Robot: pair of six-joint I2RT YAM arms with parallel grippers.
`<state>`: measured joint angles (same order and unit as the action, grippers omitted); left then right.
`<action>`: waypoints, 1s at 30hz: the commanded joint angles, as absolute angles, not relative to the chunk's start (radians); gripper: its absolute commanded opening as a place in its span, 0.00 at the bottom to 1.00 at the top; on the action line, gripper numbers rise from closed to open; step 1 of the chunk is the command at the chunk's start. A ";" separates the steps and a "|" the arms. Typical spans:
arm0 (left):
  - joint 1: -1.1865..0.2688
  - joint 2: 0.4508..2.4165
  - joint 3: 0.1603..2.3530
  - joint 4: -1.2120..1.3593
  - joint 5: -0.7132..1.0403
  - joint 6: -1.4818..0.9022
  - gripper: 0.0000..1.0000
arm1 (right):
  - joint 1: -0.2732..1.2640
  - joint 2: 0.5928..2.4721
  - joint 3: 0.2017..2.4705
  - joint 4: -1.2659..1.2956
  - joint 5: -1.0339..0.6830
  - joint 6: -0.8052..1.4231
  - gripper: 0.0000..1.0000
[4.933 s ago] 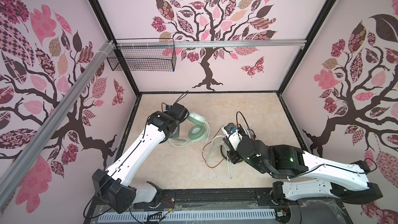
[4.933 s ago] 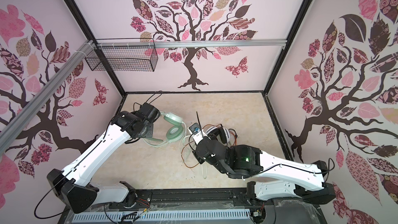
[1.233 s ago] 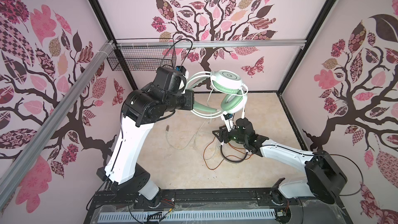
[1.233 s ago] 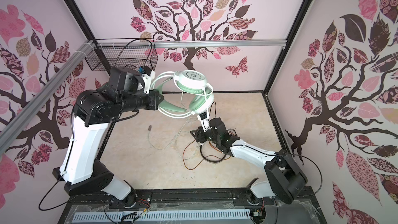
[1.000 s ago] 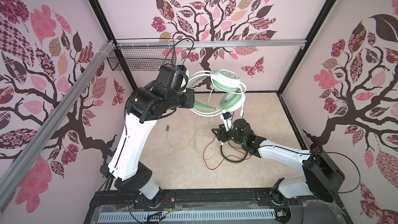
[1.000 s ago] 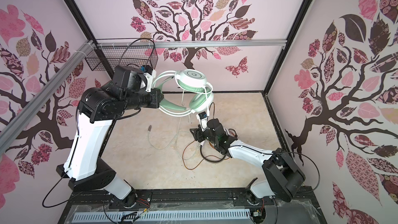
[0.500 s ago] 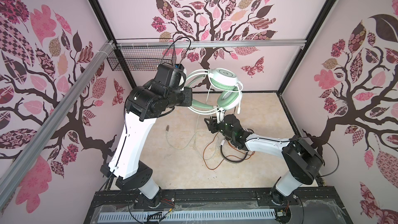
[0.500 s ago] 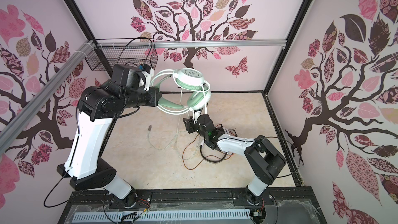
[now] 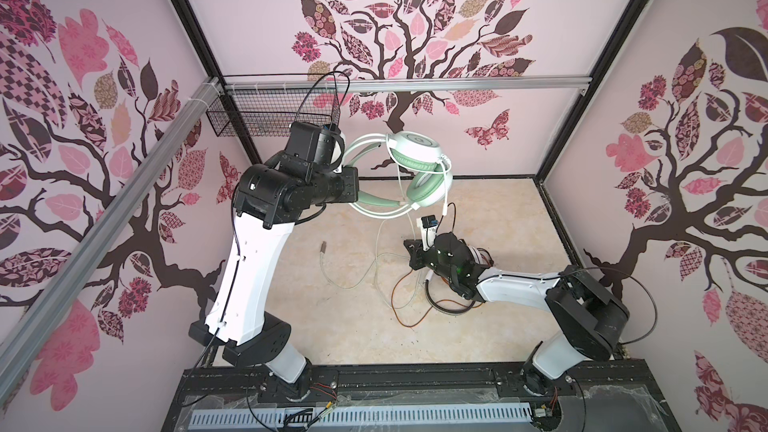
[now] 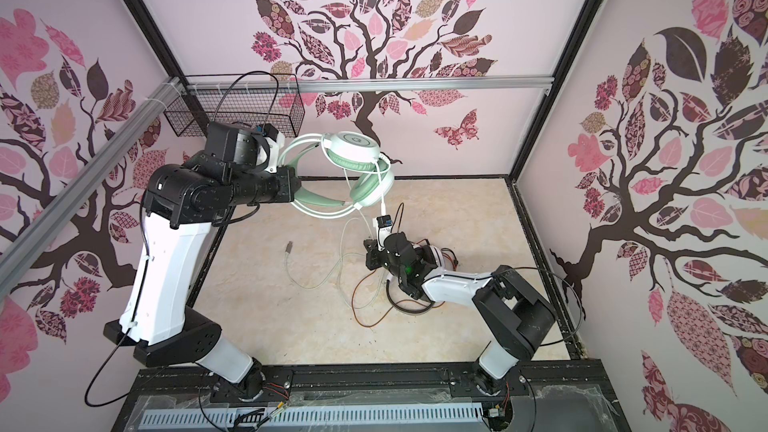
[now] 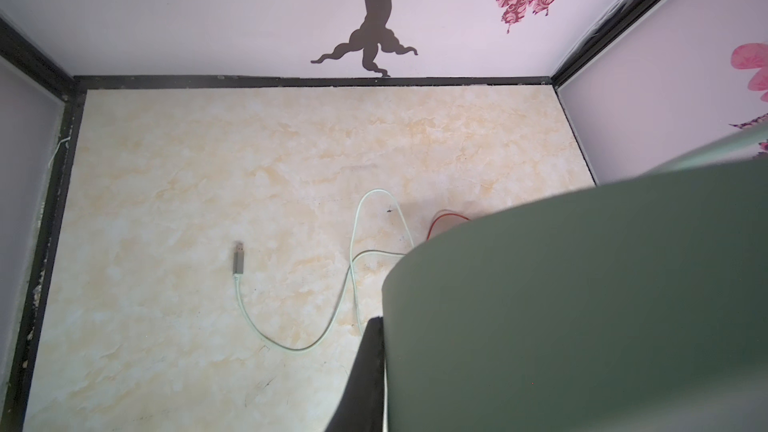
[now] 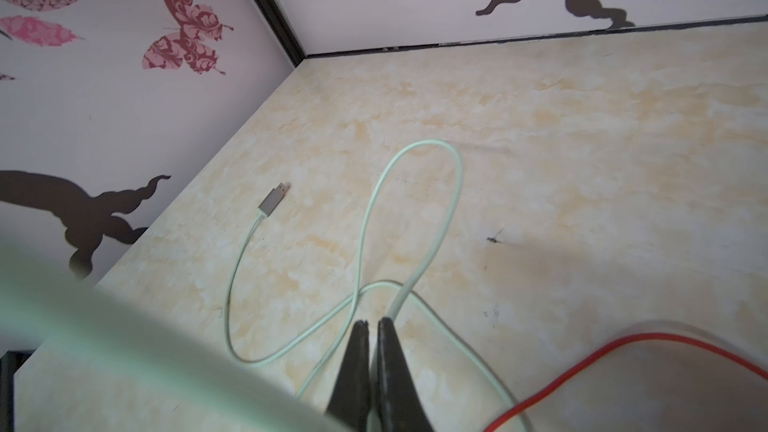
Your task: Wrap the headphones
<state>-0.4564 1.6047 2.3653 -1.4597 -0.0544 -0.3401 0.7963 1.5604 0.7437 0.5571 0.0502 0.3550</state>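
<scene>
Right wrist view shows the right gripper (image 12: 372, 326) closed tight at the pale green cord (image 12: 432, 142); whether it caught the cord, I can't tell. The left gripper (image 9: 353, 189) clamps the mint-green headphones (image 9: 415, 151) aloft. Nothing looks wound yet: the cord trails loose across the table (image 9: 332, 326), and the orange-red cord (image 12: 636, 337) sprawls too.

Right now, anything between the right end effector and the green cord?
Nothing visible. The right end effector, closed, has its tips right at the green cord; whether it pinches it is unclear. The orange cord lies off to one side.
</scene>
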 commanded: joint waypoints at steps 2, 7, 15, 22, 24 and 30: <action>-0.429 1.552 2.314 -1.345 -0.020 -0.374 0.00 | 0.930 1.415 0.673 0.378 0.151 0.300 0.00; -0.381 1.526 2.249 -1.319 -0.007 -0.373 0.00 | 1.118 1.296 0.609 0.233 0.314 0.315 0.00; -0.378 1.506 2.190 -1.335 -0.058 -0.350 0.00 | 1.337 1.205 0.666 -0.033 0.542 0.344 0.00; -0.377 1.479 2.098 -1.343 -0.189 -0.332 0.00 | 1.512 1.235 0.830 -0.298 0.760 0.343 0.00; -0.377 1.474 2.063 -1.342 -0.216 -0.328 0.00 | 1.545 1.255 0.886 -0.371 0.814 0.346 0.00; -0.379 1.434 1.901 -1.324 -0.252 -0.332 0.00 | 1.592 1.295 1.035 -0.549 0.945 0.345 0.00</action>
<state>-0.3859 1.4742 1.9575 -1.4254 -0.2195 -0.3061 1.5791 1.2675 0.9680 -0.3794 0.8322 0.3397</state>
